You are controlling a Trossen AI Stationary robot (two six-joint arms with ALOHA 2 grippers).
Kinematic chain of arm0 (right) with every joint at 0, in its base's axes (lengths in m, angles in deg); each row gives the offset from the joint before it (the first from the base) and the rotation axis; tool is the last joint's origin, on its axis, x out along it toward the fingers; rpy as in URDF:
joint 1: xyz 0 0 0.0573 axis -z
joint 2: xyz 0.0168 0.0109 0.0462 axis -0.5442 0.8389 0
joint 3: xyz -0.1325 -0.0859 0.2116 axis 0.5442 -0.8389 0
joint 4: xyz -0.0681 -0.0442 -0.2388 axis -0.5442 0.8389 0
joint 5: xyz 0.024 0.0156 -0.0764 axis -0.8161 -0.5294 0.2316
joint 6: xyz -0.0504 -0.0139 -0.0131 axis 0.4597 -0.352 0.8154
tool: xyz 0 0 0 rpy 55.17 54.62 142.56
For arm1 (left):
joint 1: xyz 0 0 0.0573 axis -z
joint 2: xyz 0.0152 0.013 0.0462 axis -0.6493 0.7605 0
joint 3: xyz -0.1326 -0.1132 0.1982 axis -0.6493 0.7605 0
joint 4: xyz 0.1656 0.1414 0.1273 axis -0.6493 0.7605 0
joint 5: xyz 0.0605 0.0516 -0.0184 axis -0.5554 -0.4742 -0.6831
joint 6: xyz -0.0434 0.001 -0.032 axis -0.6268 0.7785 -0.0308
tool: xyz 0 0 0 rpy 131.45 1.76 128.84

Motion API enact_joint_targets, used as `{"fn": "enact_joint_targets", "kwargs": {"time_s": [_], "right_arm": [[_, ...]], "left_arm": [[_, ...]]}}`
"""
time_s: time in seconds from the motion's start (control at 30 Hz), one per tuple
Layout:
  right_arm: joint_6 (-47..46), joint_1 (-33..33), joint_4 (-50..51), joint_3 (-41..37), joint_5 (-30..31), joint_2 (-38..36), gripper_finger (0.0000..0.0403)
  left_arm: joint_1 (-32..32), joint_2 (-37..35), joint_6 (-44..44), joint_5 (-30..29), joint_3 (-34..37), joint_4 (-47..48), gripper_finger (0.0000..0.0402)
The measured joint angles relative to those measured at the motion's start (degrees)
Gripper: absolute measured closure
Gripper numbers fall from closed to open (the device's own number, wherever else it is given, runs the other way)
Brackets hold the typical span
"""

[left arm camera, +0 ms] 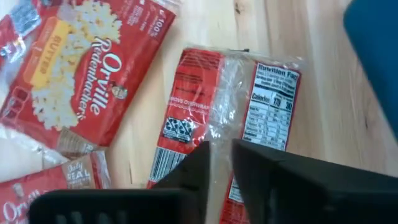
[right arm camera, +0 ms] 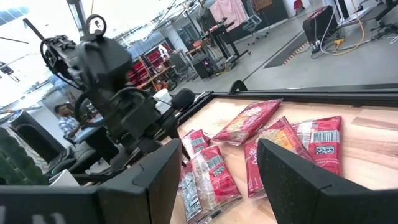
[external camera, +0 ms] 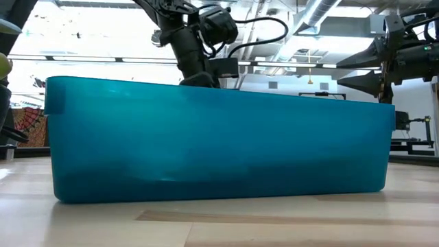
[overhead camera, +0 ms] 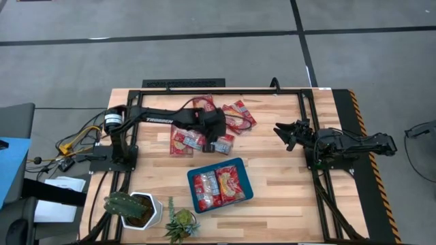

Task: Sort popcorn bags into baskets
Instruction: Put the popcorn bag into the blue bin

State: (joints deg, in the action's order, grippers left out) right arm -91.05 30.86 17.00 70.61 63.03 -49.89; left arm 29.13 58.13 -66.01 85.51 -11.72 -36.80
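Several red popcorn bags [overhead camera: 186,141] lie loose on the wooden table's far middle; others lie flat in the teal basket [overhead camera: 242,165], which fills the low view [external camera: 219,137]. My left gripper [overhead camera: 219,139] is above the loose bags, its fingers drawn almost together over one bag lying back side up [left arm camera: 261,87], with another bag [left arm camera: 87,68] beside it. My right gripper [overhead camera: 283,133] hovers open at the table's right, clear of everything; it also shows in the right wrist view [right arm camera: 217,155] and the low view [external camera: 357,68]. My left gripper comes from above, pointing down, at the back-side-up popcorn bag. Its two fingers hover over the shiny clear wrap along the bag's middle [left arm camera: 221,127], between the barcode and the nutrition panel. The bag lies flat on the table.
A white pot with a cactus [overhead camera: 133,207] and a small green plant [overhead camera: 180,223] stand at the near left corner. A black frame [overhead camera: 184,85] runs along the far edge and both sides. Bare wood lies between the basket and my right arm.
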Motion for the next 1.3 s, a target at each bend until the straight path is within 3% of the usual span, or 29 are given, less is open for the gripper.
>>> {"fn": "enact_joint_targets", "kwargs": {"time_s": [0.2, 0.4, 0.8, 0.9, 1.0, 1.3], "right_arm": [[0.0, 0.0, 0.0, 0.0, -0.1, 0.0, 0.0168], [0.1, 0.0, 0.1, 0.0, -0.1, 0.0, 0.0168], [0.1, 0.0, 0.4, 0.0, -0.1, 0.0, 0.0168], [0.1, 0.0, 0.4, 0.0, 0.0, 0.0, 0.0168], [0.1, 0.0, 0.4, 0.0, 0.0, 0.0, 0.0168], [0.1, 0.0, 0.4, 0.0, 0.1, 0.0, 0.0168]], "left_arm": [[-2.3, 0.1, 3.8, 4.4, 0.0, -2.5, 0.022], [-3.6, 0.6, 9.6, 3.2, 0.0, -2.9, 0.0124], [-6.5, 7.4, 6.4, 5.7, 0.0, -1.8, 0.0109], [-6.5, 8.2, 6.6, 5.6, -0.1, 0.4, 0.0119], [-6.5, 8.6, 6.4, 4.2, -0.2, 2.2, 0.0156], [-6.5, 9.2, 5.8, 2.9, -0.9, 3.8, 0.0371]]}}
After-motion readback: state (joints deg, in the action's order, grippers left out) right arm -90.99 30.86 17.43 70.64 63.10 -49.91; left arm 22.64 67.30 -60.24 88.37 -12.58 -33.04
